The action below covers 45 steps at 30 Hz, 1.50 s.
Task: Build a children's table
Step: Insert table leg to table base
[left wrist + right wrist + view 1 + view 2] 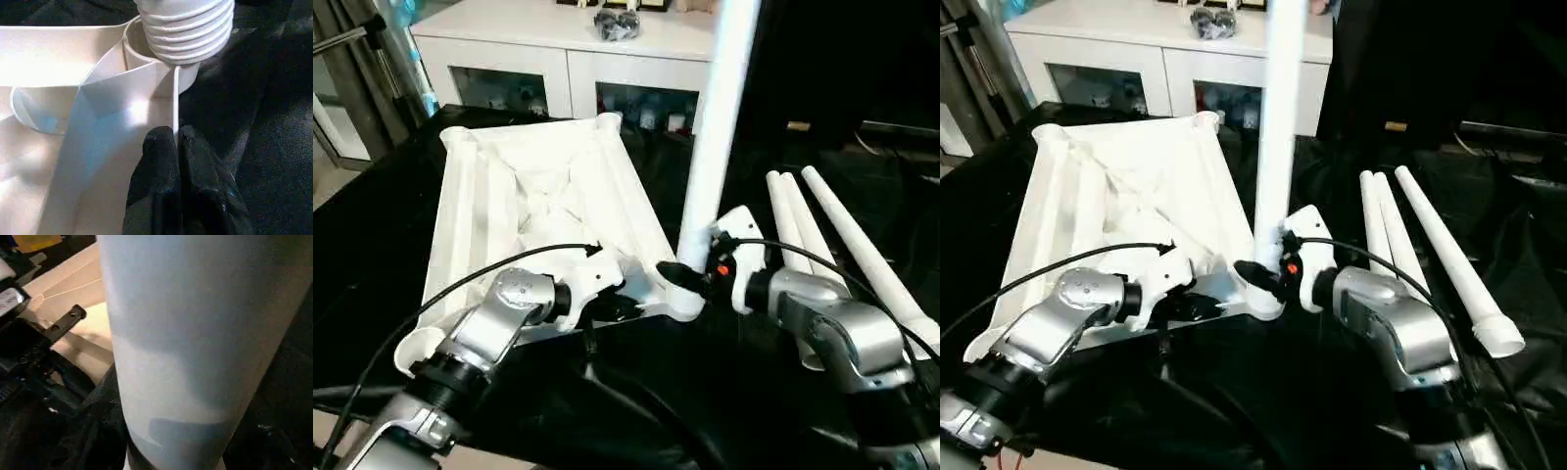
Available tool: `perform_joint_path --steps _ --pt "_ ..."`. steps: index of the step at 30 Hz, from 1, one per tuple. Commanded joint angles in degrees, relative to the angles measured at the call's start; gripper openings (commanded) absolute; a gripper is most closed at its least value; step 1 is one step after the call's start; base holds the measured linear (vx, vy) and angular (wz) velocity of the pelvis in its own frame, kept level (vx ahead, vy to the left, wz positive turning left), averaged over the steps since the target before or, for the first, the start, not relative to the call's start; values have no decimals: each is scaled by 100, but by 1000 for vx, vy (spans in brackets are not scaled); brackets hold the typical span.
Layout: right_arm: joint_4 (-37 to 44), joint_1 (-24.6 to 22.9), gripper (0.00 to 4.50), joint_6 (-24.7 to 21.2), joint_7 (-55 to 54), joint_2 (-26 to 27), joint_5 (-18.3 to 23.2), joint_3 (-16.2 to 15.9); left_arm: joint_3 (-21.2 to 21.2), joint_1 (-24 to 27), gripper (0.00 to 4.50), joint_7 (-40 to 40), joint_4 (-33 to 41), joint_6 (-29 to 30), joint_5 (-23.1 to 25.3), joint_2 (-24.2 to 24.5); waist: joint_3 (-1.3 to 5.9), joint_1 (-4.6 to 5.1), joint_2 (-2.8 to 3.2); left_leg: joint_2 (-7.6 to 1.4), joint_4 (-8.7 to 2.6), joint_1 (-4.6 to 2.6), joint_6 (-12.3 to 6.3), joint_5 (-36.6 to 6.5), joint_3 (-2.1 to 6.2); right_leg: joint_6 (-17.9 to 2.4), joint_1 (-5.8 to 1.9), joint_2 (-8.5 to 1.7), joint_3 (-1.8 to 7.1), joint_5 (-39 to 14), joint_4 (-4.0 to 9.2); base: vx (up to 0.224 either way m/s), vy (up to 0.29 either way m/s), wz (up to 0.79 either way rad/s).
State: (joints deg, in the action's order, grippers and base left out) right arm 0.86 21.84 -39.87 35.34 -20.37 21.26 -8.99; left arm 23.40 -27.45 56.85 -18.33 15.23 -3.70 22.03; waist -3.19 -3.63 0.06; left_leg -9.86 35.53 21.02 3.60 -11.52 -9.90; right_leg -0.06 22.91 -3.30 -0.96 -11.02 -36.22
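The white tabletop [489,206] lies upside down on black cloth, ribs facing up. One white leg [717,127] is held upright over the near right corner socket [142,58]. In the left wrist view the leg's threaded end [186,29] shows above the socket's rim. My right gripper [679,278] is closed around the leg [186,357] just above the socket. My left gripper [177,139] is shut on the thin rim wall of the tabletop [174,98], right beside that corner. Three more legs [842,245] lie side by side on the cloth to the right.
A white cabinet [558,49] with glass doors stands behind the tabletop, small objects on its top. Black cloth [705,392] covers the work surface. Cables run from both wrists across the near part of the scene.
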Motion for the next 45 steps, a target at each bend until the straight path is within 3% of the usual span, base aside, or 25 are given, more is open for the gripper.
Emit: perform_joint_path --steps 1,9,16,20,21,23,24,26,28,31,32,33,39,45 --pt "-214 123 193 198 30 41 -150 -97 108 5 0 24 -44 81 -38 -117 338 3 -44 -258 -479 -45 106 -1096 93 -969 -216 -418 222 -1761 505 0 0 0" --pt "-692 263 193 475 47 167 -297 -88 101 45 0 119 56 127 58 -63 355 15 -66 -256 -474 -33 56 -976 84 -1079 -233 -409 217 -1359 472 0 0 0" --pt "-951 245 191 540 208 260 -295 -145 46 38 0 102 33 200 26 -112 334 33 -58 -264 -496 -43 80 -1188 93 -1011 -214 -415 222 -1713 510 0 0 0" --pt "-1060 113 191 604 161 342 -218 47 41 46 0 101 52 233 31 -123 335 30 -48 -261 -500 -37 81 -1204 94 -1032 -214 -417 224 -1664 512 0 0 0" --pt "-1105 26 191 647 131 376 -164 160 34 49 0 99 60 251 29 -129 333 31 -21 -265 -506 -50 94 -1273 96 -1022 -202 -417 224 -1729 526 0 0 0" --pt "-1145 -87 191 742 127 390 -161 221 26 56 0 102 68 259 30 -127 336 25 -32 -272 -511 -49 97 -1309 101 -1015 -206 -423 225 -1742 526 0 0 0" --pt "-1173 -139 191 792 118 387 -179 239 23 52 0 100 62 259 34 -132 333 29 17 -271 -519 -51 116 -1341 112 -1032 -201 -418 221 -1736 520 0 0 0" --pt "-1219 -271 191 877 107 382 -199 275 16 46 0 101 51 259 40 -135 333 37 -10 -271 -515 -58 114 -1370 99 -1038 -193 -409 220 -1697 534 0 0 0" --pt "-1290 -425 191 986 84 405 -206 356 7 34 0 102 34 255 53 -138 332 24 30 -275 -519 -63 115 -1407 103 -1065 -192 -415 226 -1655 535 0 0 0" --pt "-1412 -563 191 1149 11 485 -218 505 -5 19 0 94 -2 226 74 -139 334 31 14 -275 -534 -54 102 -1454 108 -1082 -201 -414 220 -1659 537 0 0 0" --pt "-1556 -653 191 1323 -93 575 -216 632 -18 -6 0 76 -55 197 85 -153 332 30 77 -276 -537 -63 121 -1487 116 -1084 -194 -413 219 -1673 534 0 0 0" --pt "-1556 -653 191 1323 -93 575 -216 632 -18 -6 0 76 -55 197 85 -153 321 49 48 -280 -547 -70 126 -1608 111 -1075 -178 -412 219 -1763 564 0 0 0" --pt "-1920 -905 191 1873 -345 827 -111 997 -85 -89 0 -37 -217 104 119 -241 309 67 75 -288 -572 -121 196 -2043 133 -1007 -136 -424 217 -2233 629 0 0 0" --pt "-1811 -1101 191 2207 -432 977 -64 1202 -112 -102 0 -85 -283 30 174 -254 327 70 102 -300 -625 -120 127 -1940 132 -1005 -164 -430 220 -2022 644 0 0 0"
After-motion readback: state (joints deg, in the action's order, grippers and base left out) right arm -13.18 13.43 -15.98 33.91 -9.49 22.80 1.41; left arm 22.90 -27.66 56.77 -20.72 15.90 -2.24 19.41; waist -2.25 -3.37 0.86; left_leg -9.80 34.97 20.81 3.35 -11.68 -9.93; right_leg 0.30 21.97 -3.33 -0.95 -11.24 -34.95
